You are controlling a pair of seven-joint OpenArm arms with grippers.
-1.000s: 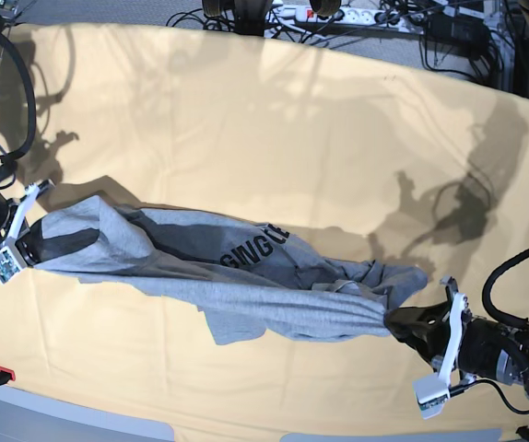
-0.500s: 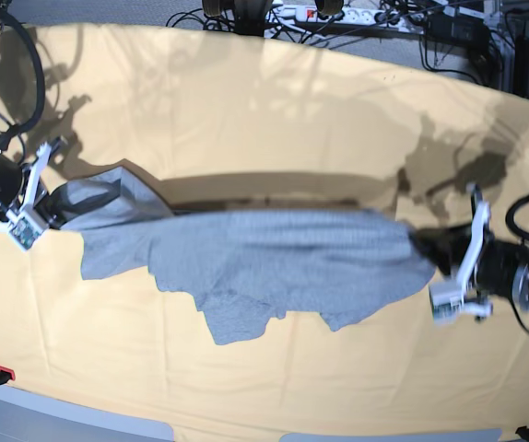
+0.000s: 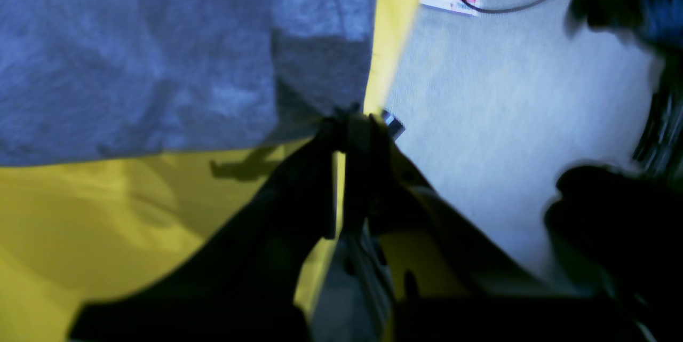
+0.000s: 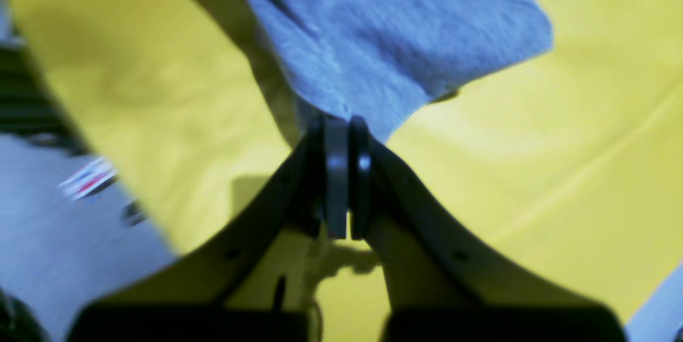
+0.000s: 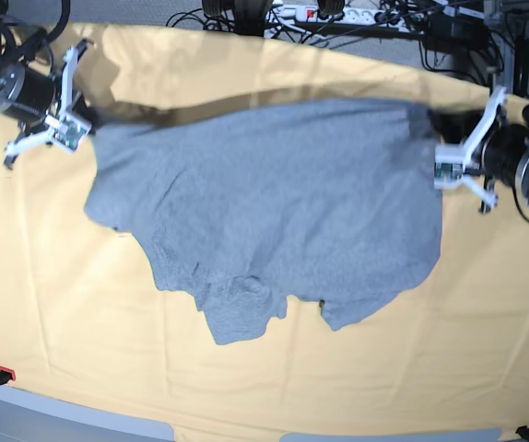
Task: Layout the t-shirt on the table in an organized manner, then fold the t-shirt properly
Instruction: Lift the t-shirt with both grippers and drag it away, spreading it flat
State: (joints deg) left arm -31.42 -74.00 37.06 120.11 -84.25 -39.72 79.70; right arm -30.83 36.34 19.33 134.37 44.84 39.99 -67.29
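While both claws pinch the heather-grey cotton t-shirt [image 5: 274, 203] along its far edge, left claw [image 5: 441, 164] and right claw [image 5: 80, 124], it lies spread on the pale yellow-orange clothed table [image 5: 52, 304], seemingly still rumpled near; folding remains.

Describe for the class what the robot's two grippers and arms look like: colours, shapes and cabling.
Each arm is black with looping black cables. The left gripper and right gripper carry white bracket-like frames holding small green boards. In the wrist views, the fingers are dark, curved and taper to flat pads.
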